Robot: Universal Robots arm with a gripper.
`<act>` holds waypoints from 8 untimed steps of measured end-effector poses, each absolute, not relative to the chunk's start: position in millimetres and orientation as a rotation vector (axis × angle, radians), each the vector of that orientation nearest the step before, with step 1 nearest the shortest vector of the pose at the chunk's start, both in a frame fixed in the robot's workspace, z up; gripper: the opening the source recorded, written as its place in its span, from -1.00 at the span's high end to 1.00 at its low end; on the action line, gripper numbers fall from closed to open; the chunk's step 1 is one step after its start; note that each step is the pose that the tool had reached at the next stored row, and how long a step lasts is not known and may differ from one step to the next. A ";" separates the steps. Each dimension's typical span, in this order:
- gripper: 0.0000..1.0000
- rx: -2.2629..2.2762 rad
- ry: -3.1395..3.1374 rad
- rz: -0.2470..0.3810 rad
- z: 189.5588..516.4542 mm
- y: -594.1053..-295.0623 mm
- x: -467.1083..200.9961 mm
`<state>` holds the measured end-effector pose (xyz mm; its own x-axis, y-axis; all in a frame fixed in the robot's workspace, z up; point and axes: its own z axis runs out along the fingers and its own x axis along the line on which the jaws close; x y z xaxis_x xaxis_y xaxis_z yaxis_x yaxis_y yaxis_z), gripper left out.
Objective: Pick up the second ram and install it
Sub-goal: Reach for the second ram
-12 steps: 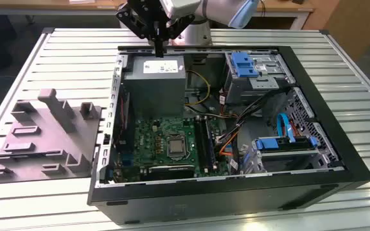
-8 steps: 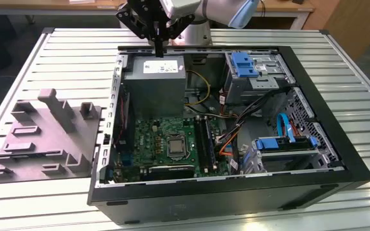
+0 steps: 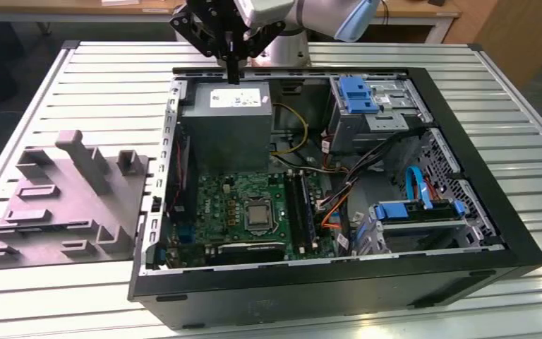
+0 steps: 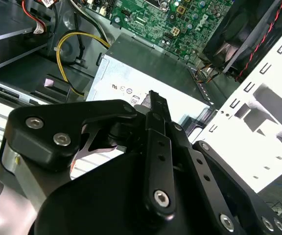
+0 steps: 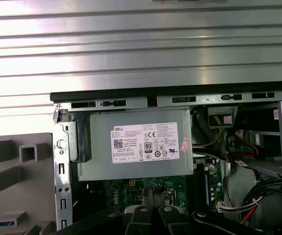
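The gripper [image 3: 232, 72] hangs in the upper middle of the exterior view, over the far edge of the open computer case [image 3: 483, 169]. Its black fingers are pressed together into one narrow tip and nothing is between them. This is also seen in both wrist views [image 4: 154, 100] [image 5: 154, 195]. The tip points down at the grey power supply [image 3: 224, 106], which has a white label, but it is above the box and does not touch it.

The green motherboard [image 3: 238, 205] lies in the lower middle of the exterior view, below the power supply, with the square silver socket [image 3: 255, 214] near its centre. Just to the right of the socket run the long black slots [image 3: 299, 205]. In the first wrist view a thin bluish strip stands on its edge among these slots. It seems to be a ram [image 5: 205, 188] already installed, though I cannot be sure from this angle. It is well apart from the gripper.

A grey moulded fixture [image 3: 64, 205] sits on the slatted metal table [image 3: 111, 70] at the left of the exterior view, just beside the case. In the right half of the case are blue drive brackets [image 3: 356, 95] and loose cables. The second wrist view shows a yellow cable [image 4: 65, 54] beside the power supply [image 4: 146, 78].
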<state>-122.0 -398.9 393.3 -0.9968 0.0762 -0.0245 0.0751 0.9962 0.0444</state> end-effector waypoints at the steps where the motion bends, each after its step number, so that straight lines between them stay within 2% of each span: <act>1: 0.80 0.118 3.113 0.067 393.3 -398.9 -122.4; 8: 0.80 0.118 3.112 0.068 393.2 -398.9 -134.3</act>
<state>-134.3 -398.9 393.2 -0.9968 0.0762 -0.0249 0.0751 0.9962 0.0444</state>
